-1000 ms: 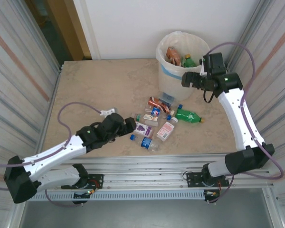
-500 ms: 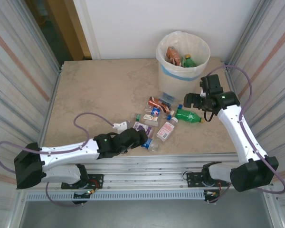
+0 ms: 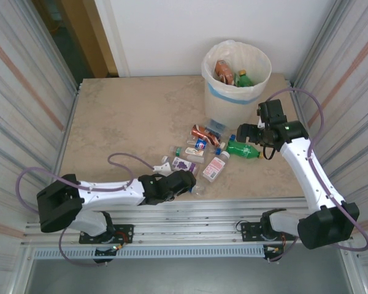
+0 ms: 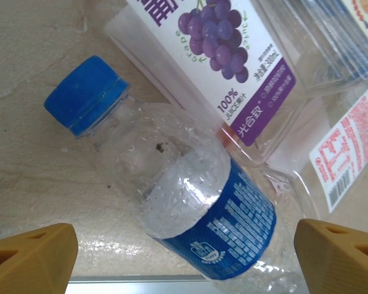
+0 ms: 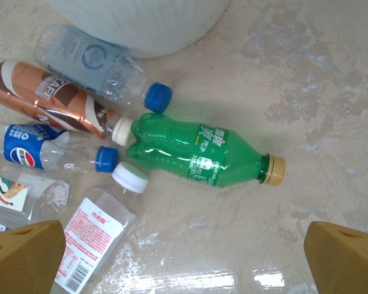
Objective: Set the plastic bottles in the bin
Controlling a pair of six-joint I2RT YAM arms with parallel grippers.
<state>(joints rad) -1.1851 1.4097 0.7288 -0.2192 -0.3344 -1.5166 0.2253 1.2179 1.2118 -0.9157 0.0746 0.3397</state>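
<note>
Several plastic bottles lie in a pile in front of the bin [image 3: 226, 98]. More bottles rest inside the bin, one brown-orange [image 3: 223, 70] and one green [image 3: 244, 79]. My left gripper [image 3: 189, 182] is low over the nearest bottle. That clear bottle [image 4: 190, 196], with a blue cap and blue label, lies between the left gripper's [image 4: 184, 263] open jaws, with gaps on both sides. My right gripper [image 3: 240, 131] hangs open just right of the pile. The green bottle [image 5: 202, 153] with a tan cap lies on the table below the right gripper [image 5: 184, 263], untouched.
A grape-label bottle [image 4: 233, 79] and a red-label bottle [image 4: 349, 147] press against the blue-label one. A brown bottle [image 5: 49, 101], a pale-label bottle [image 5: 92, 58] and a Pepsi bottle [image 5: 37, 147] lie by the bin's base [image 5: 141, 18]. The table's near edge [image 3: 190, 199] is just below the left gripper.
My left arm reached right along the near edge onto the blue-label bottle, and its jaws narrowed a little. My right arm came down from the bin to above the green bottle.
</note>
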